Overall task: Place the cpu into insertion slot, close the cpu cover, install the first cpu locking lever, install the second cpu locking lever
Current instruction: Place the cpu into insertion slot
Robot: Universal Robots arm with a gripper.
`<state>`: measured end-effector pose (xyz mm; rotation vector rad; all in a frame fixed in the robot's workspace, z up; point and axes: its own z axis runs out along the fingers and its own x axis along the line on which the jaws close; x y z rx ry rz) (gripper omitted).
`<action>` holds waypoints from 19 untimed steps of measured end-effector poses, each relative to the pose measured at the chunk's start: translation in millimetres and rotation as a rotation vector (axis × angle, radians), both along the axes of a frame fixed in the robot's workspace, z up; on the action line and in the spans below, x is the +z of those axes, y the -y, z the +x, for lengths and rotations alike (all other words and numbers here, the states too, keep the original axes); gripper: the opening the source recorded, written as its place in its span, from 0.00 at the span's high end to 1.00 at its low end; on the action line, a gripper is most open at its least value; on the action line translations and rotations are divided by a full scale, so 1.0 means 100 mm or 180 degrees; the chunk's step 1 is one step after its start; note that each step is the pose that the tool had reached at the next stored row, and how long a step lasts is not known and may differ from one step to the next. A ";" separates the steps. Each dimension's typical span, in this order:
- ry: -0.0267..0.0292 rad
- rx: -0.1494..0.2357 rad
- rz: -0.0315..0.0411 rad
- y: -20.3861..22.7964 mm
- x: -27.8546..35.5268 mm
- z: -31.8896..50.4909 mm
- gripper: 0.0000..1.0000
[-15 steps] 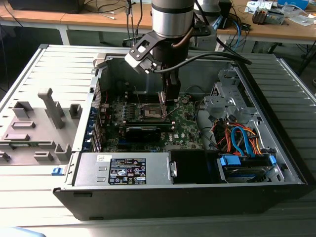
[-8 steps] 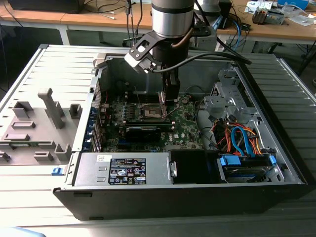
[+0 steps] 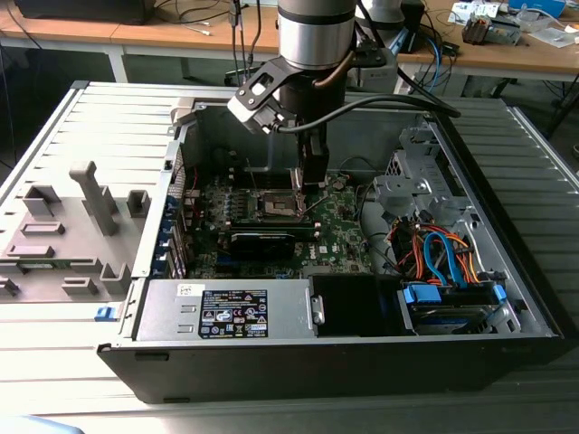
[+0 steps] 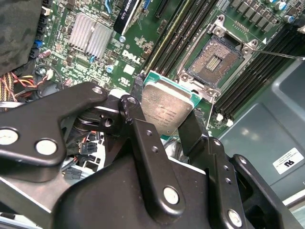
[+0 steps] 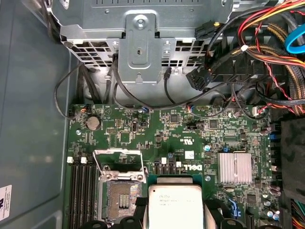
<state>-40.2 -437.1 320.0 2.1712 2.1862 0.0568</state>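
Cpu (image 4: 167, 102) sat pinched between the two black fingers (image 4: 137, 107) of the claw (image 4: 164, 117), metal top facing the second wrist camera, green edge showing round it. The fingers pressed on two opposite edges. In the first wrist view the cpu (image 5: 175, 207) lay just beside the slot (image 5: 121, 198), not over it, with a strip of green board (image 5: 190, 143) between them. How high the chip hung above the board could not be told.

Slot (image 4: 217, 59) stood open, its dark pin field bare. Cover (image 5: 121, 176) was tipped up on the slot's far side, the window frame standing clear. A thin wire lever (image 4: 279, 56) stuck out to one side of the slot.

In the exterior view the claw (image 3: 312, 176) hung down inside the open case (image 3: 507, 271), just to the exterior view's right of the slot (image 3: 280, 208); the arm's body hid the far part of the board.

Around: black memory slots (image 5: 81, 186) flanked the slot, a ribbed heatsink (image 5: 234, 168) sat on the cpu's other side, and a coin cell (image 5: 93, 123) lay farther off. Beyond the board stood a metal drive cage (image 5: 138, 47), with red, yellow and black cables (image 5: 267, 28) bundled past it. A power supply (image 3: 226, 312) filled the near side of the case. A grey fixture (image 3: 81, 226) sat outside, on the exterior view's left.
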 end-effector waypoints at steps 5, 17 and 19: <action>0.0000 -0.0027 -0.0002 0.000 -0.001 0.000 0.45; 0.0000 -0.0102 -0.0008 0.000 -0.003 0.000 0.45; 0.0000 -0.0112 -0.0008 0.000 -0.003 0.000 0.45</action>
